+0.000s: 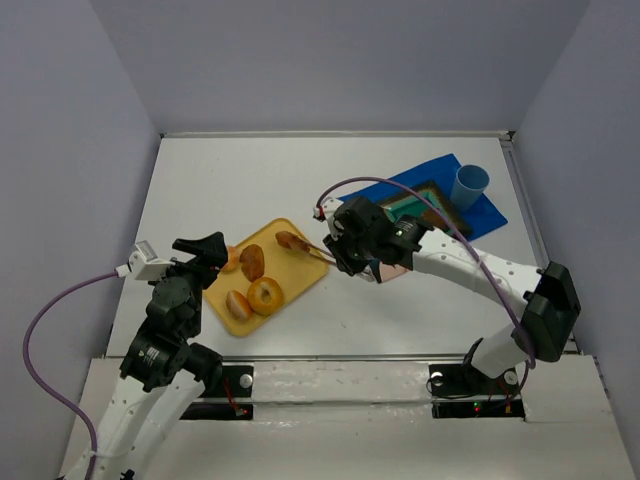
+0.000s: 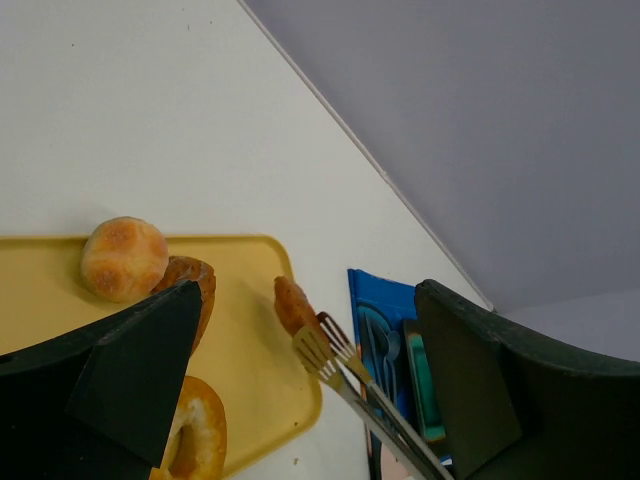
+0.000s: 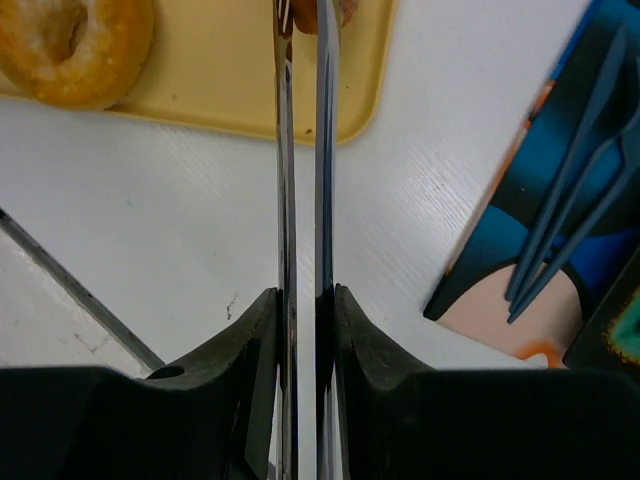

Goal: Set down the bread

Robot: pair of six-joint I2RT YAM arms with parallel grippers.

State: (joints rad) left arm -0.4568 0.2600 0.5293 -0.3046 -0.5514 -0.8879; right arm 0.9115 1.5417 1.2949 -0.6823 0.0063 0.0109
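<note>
**Right arm.** Base at the near right. The elbow is raised at the right side and the forearm stretches left and low across the worktop [image 1: 230,180]. The right gripper [image 1: 350,248] points toward the yellow tray [image 1: 303,282].
**Right gripper.** Narrow, with both fingers [image 3: 250,350] pressed against the handles of a pair of metal tongs [image 3: 325,150]. The two blades run almost parallel with a thin gap between them.
**Tongs.** They reach from the gripper out to the tray's far right corner. Their tips pinch a long brown bread roll [image 1: 290,240].
**Long bread roll.** It sits over the tray just inside the rim at that corner, between the tong tips. Whether it rests on the tray or hangs just above it cannot be told.
**Left arm.** Base at the near left, folded upright, wrist tilted forward. The left gripper [image 1: 205,250] hovers at the tray's left edge.
**Left gripper.** Wide apart and holding nothing. Its wrist camera looks between the fingers [image 2: 130,370] across the tray toward the tongs.
**Tray contents.**
- Bagel [image 1: 265,294] near the middle.
- Dark roll [image 1: 252,262] just beyond the bagel.
- Round bun [image 2: 124,258] at the left edge.
- Pale roll [image 1: 238,305] at the near corner.

**Far right of worktop.**
- Blue cloth [image 1: 490,212], well apart from the tray.
- Blue cup [image 1: 469,186] standing upright on the cloth.
- Blue cutlery [image 3: 570,220] lying on the cloth.
</note>
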